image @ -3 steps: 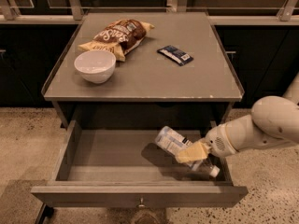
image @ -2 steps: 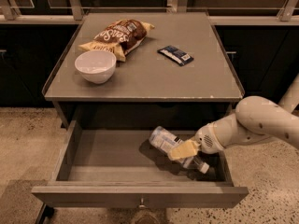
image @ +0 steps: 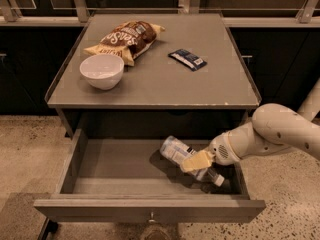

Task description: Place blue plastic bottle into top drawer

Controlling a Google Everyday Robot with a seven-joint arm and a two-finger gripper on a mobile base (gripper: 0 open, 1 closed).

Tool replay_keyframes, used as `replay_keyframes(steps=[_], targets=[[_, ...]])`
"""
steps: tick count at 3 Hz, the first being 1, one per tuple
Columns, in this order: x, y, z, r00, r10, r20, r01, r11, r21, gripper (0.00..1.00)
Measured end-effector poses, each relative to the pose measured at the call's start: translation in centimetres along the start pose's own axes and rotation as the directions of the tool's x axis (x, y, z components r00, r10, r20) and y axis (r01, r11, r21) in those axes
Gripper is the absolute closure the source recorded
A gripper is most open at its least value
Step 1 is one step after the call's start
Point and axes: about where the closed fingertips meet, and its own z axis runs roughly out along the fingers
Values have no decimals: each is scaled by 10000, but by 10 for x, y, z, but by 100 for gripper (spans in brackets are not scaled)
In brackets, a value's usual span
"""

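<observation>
within the top drawer (image: 115,170), the gripper (image: 196,162) opens at the blue plastic bottle (image: 175,150).

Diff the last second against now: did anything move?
The gripper, now opening at the blue plastic bottle, shifted slightly toward the middle of the top drawer. The bowl, chip bag and dark packet stayed put.

The arm (image: 280,131) is cream-white, made of thick rounded segments, with small dark dots on its shell, perhaps screws. Its tool (image: 197,160) looks pale yellow and wedge-shaped, and it is inside the top drawer (image: 115,169), on the right side.
</observation>
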Motion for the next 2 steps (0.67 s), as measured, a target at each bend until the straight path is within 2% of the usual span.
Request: replay_keyframes(steps=[2], targets=[[0,0,0,10000,-1,-1,1,10000,-1,11]])
